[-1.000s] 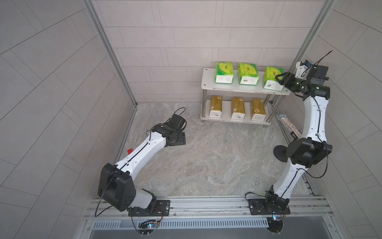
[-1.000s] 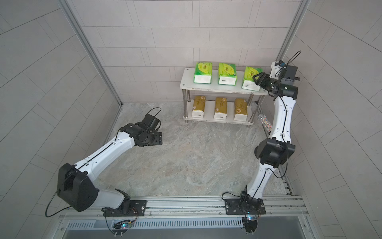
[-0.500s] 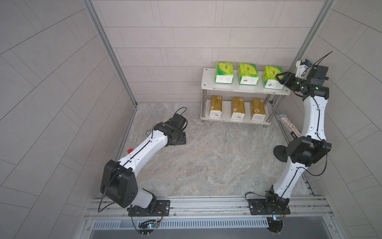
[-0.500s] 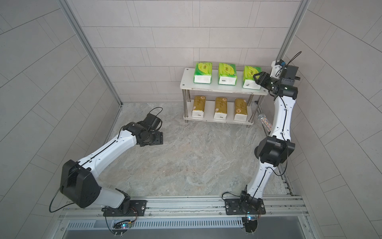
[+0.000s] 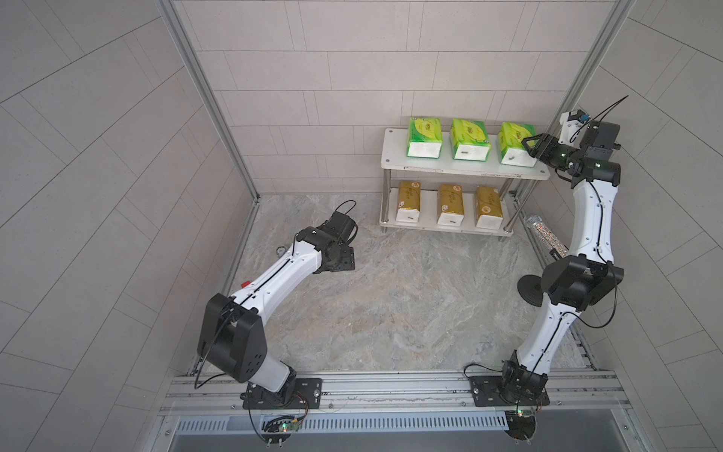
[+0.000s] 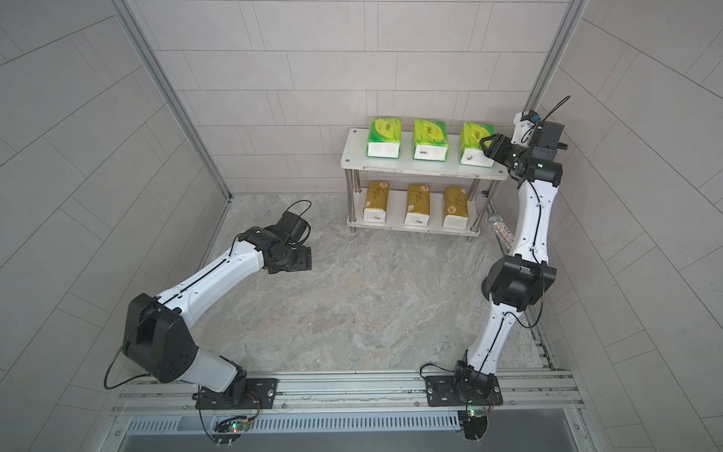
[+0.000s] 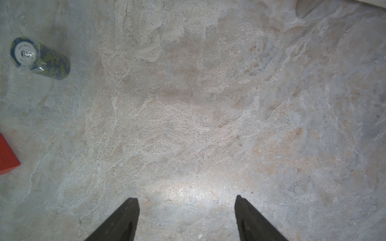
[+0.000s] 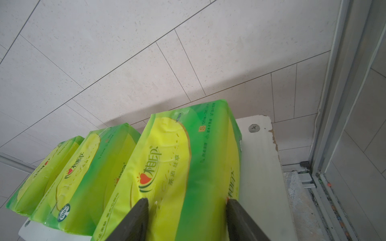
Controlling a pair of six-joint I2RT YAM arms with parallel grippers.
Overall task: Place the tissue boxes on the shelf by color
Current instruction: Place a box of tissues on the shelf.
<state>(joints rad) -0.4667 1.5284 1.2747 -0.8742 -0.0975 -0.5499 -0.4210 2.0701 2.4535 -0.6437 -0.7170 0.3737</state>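
My right claw was clenched on the green pack at the 3 o'clock end of the shelf's top board, beside two other green packs. Three gold packs lined the lower board. My left claw hung released over the floor.

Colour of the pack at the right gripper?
The pack is green with yellow leaf; right wrist view.

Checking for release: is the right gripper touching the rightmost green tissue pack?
Touching. The right wrist view shows the right gripper closed on the rightmost green tissue pack, a fingertip pressed against each side.
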